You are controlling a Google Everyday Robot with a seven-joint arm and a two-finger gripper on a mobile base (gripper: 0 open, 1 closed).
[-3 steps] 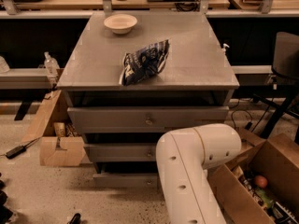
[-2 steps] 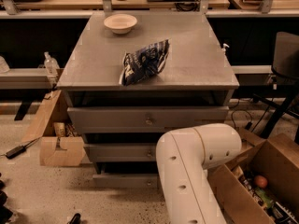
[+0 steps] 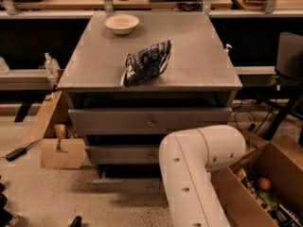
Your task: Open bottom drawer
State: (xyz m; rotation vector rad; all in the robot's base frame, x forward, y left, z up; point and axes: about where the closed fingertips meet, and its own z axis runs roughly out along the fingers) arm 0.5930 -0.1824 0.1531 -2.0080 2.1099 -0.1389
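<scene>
Bottom drawer [image 3: 125, 185] matt grey paint; bag [image 3: 147, 63] crinkly, glossy; arm [image 3: 189, 183] smooth white plastic, hand hidden behind it.

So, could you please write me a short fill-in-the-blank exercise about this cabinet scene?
The cabinet has ___ drawer fronts. A white ___ sits at the back left of its top, behind the chip bag. The robot's arm covers the right end of the bottom drawer; the gripper is ___ of view.
Missing: three; bowl; out.
</scene>
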